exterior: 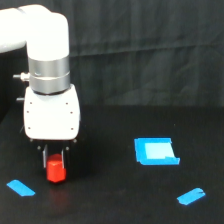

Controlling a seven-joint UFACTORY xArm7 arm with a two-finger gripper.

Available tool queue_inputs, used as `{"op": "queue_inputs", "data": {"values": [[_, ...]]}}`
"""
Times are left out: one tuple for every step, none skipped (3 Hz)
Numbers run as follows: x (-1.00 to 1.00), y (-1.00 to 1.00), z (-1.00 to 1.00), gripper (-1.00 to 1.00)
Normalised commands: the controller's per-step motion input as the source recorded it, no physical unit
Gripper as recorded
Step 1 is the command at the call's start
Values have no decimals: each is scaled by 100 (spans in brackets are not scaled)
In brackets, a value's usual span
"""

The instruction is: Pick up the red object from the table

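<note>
I see the gripper [55, 155] at the exterior view's left, fingers clamped around the matte red hexagonal block [56, 169] on the black table [110, 200].

Red object [56, 170]: solid red-orange, no pattern. Table [110, 200]: matte black, plain. Blue tape strips: one at the exterior view's left [21, 188], one at its right [191, 196]. Flat blue piece [156, 151] w/ paler cyan centre. Arm [47, 65]: white shell, silver-grey band. Gripper [55, 159]: black fingers under white body. Backdrop cloth [150, 50]: black.
</note>
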Motion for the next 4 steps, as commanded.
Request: {"op": "queue_inputs", "data": {"values": [[6,-7,23,-97],[7,-9,23,-97],[10,-11,27,-96],[13,-9,33,-96]]}}
